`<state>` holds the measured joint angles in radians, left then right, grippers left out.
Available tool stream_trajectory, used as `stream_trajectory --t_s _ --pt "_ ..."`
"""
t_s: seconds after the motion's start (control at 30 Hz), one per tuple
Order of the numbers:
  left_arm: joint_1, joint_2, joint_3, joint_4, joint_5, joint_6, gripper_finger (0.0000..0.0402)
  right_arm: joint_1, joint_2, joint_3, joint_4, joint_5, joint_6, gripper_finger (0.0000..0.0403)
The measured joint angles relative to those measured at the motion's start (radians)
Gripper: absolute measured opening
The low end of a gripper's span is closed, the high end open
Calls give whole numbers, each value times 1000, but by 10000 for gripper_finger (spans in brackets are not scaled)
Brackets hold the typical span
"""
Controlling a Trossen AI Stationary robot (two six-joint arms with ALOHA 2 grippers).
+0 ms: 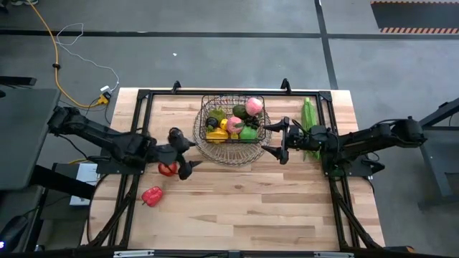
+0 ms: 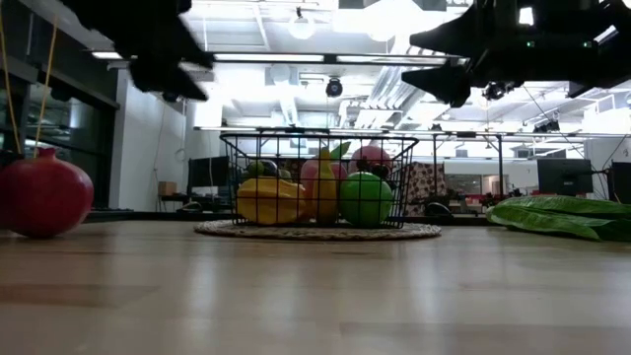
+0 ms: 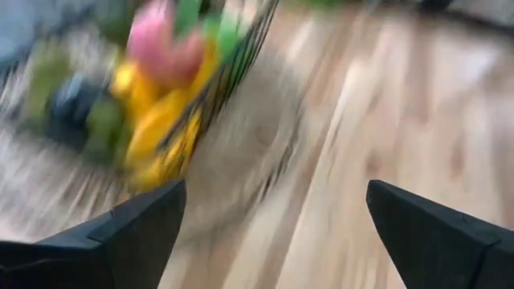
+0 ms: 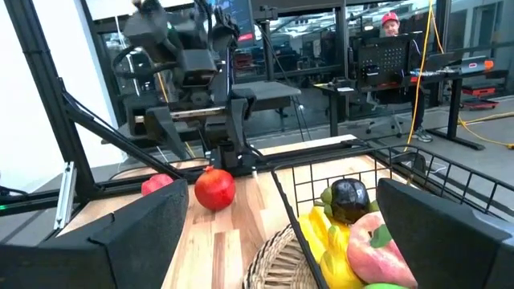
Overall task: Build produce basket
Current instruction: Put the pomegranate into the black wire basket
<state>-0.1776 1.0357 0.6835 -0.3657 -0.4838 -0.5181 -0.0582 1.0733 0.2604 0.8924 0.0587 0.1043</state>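
Note:
The dark wire basket stands on its rounder, paler base near the table's far middle. It holds yellow, green and pink produce and a dark fruit. A round red fruit and a red pepper lie on the table left of the basket. The long green husk lies to its right. My left gripper hovers open at the basket's left side, raised off the table; its wrist view is blurred. My right gripper hovers open at the basket's right side, beside the husk.
A black frame runs along the table's far, left and right edges. Bare wood spreads over the near half of the table. In the low view, the round red fruit sits far left and the husk far right. A person shows in the room beyond.

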Motion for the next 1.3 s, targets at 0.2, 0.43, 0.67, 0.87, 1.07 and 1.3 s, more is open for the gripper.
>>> stream_trajectory --t_s 0.2,0.43,0.67,0.87,1.07,1.3 --pt "0 66 173 -532 209 -283 376 0 0 0 -37 0 8 392" --pt "-1 150 123 -695 344 -434 376 0 0 0 -49 9 3 392" --pt "-1 226 88 -689 359 -464 376 0 0 0 -60 8 3 392" --pt "-1 285 88 -686 395 -478 376 0 0 0 -66 8 3 392" --pt "-3 359 87 -685 460 -478 376 0 0 0 -67 8 3 392" --pt "-38 420 87 -685 507 -474 376 0 0 0 -82 15 3 392"
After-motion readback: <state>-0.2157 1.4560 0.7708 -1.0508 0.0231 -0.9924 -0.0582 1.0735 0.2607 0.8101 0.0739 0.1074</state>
